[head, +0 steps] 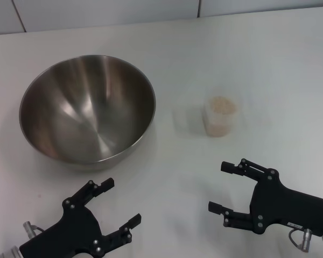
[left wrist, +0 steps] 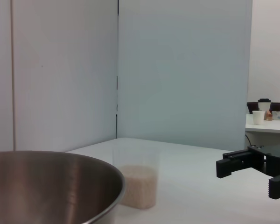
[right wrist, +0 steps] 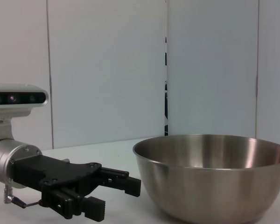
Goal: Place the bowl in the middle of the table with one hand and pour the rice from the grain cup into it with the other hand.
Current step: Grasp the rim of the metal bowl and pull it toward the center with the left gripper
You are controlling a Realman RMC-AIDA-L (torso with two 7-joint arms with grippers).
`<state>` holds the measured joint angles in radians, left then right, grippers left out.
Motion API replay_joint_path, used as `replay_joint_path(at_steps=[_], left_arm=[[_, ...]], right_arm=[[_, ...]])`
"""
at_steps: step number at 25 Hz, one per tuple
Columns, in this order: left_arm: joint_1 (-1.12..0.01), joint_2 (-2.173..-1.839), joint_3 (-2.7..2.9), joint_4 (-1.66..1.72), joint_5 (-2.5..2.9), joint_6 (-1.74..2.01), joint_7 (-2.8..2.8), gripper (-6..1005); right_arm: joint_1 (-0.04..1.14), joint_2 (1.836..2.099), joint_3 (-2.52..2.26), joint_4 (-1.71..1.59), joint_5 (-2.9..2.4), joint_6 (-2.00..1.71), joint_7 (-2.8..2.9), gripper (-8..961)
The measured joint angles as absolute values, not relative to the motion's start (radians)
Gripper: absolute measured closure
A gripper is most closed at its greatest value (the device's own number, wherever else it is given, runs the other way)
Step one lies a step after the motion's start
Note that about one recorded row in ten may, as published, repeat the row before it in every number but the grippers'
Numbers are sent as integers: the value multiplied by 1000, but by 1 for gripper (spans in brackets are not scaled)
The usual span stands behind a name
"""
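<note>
Nothing is done yet: the bowl [head: 87,110] sits empty at the desk's [head: 258,59] left, the cup [head: 220,115] of rice [head: 222,104] center-right. Left hand [head: 118,201] and right hand [head: 224,187] hover wide, holding nothing.

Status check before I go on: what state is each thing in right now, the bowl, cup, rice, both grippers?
bowl: upright, empty, on the table's left side, ungripped.
cup: upright, right of the bowl, apart from it, ungripped.
rice: all in the cup, none poured.
left gripper: open, empty, near side of the bowl.
right gripper: open, empty, near side of the cup.
</note>
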<state>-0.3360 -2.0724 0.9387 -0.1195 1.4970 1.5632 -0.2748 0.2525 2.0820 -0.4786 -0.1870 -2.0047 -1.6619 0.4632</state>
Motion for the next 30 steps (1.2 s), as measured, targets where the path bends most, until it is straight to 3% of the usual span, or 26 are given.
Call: replay_joint_path(at_steps=[11,17,25,30], left_arm=[[-296,-2071,905,-106,1497,1666,-264,128],[-246,-2064,636,136,1495,1860,-549,129],[-254,-2066,697,777,1553,1393,-1401,130],[-255,-2066,808,968,1717,1233,-1642,131]], right_arm=[[263,2083,-483,-186,-2007,-1661,463,138],[266,2083,-482,-186,-2007,-1661,463,137],[273,2085,-475,-186,-2006,-1663,463,138],[278,2085,-474,-186,-2005,-1664,463,137]])
